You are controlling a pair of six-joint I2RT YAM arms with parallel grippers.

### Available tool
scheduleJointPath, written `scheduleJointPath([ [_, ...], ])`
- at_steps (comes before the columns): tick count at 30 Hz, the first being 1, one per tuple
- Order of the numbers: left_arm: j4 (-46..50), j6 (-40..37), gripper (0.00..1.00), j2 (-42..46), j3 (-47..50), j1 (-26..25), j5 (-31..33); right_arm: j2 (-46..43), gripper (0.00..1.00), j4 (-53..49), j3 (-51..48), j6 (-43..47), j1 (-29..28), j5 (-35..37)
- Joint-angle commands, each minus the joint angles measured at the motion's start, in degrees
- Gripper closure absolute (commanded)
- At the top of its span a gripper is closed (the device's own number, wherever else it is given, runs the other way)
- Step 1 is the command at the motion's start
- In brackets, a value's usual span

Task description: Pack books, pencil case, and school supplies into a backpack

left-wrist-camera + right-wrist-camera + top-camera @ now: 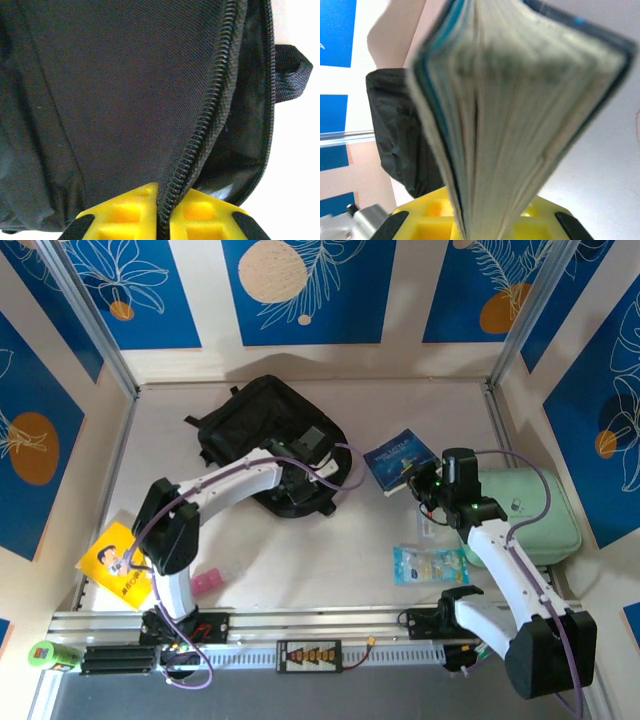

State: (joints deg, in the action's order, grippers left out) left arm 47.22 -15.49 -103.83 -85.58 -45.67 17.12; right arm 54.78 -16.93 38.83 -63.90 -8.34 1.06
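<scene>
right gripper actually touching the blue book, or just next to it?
Touching. Right wrist view: the dark blue book rises from between the yellow fingers of the right gripper, its lower edge pinched there with no gap.

Book point(398, 458) right of backpack point(250, 420)

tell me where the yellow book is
Top view: the yellow book lies flat near the table's near-left edge, beside the left arm's base, a small pink item to its right.
</scene>
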Motion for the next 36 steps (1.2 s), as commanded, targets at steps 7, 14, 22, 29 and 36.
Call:
scheduleJointPath([
  [7,-9.3,2.43,0.92,11.85,2.75,0.68,4.72,-5.21,0.91,0.12,1.6,2.67,3.79,-5.53],
  [14,-18.98,3.09,0.93,19.41,6.71,0.85,5.03,-3.52,0.91,7.06,0.99,3.34,0.65,-13.29],
  [22,-23.38,5.64,0.92,22.22,9.31,0.87,-1.98,6.24,0.91,15.52,1.97,-0.79,-10.64,-13.16],
  [29,-24.01,5.81,0.94,22.72,9.73,0.87,-4.58,15.69,0.92,19.73,4.21,-6.23,-14.53,-11.78],
  [36,-24.02,5.76,0.94,23.15,9.74,0.85,-7.89,19.48,0.92,24.87,6.43,-8.42,-14.26,-14.08],
])
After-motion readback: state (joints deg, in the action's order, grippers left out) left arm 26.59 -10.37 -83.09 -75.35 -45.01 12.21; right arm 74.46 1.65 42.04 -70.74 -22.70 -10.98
